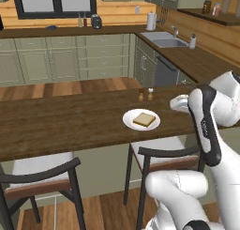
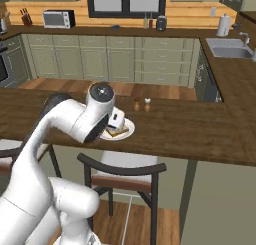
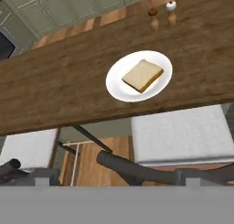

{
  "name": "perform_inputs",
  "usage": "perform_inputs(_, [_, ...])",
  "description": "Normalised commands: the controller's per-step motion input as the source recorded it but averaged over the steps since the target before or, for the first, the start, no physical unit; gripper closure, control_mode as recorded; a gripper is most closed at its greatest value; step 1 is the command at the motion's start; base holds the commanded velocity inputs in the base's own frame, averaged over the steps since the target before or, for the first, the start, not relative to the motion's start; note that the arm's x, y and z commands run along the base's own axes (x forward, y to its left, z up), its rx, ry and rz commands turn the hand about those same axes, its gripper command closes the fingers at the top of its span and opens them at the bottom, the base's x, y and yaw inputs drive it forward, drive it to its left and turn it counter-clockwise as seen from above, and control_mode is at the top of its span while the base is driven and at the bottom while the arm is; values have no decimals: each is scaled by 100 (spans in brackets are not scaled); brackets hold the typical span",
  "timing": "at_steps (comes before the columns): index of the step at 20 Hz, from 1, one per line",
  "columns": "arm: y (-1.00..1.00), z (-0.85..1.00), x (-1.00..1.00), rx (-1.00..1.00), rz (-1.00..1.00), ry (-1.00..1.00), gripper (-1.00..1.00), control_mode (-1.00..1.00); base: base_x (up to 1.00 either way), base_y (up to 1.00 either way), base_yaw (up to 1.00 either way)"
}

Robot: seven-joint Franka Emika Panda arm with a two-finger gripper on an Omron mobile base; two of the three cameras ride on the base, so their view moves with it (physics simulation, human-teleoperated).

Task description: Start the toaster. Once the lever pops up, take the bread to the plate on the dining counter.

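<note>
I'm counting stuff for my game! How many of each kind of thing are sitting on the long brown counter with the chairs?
Plates: 1, the white plate
Bread slices: 1, the bread, lying on the plate
Small shakers: 2, a dark-topped shaker and a white-topped shaker
Total: 4 things on the dining counter

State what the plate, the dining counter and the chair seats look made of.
Plate: smooth glossy white, likely ceramic. Dining counter: dark brown with streaked grain, looks like wood. Chair seats: pale grey, finely textured cushions, probably fabric, on dark frames of unclear material.
</note>
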Motion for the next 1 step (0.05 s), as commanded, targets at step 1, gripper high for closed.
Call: perform_inputs(1, [52,35,-98,-5,0,17,-100,-100,0,0,0])
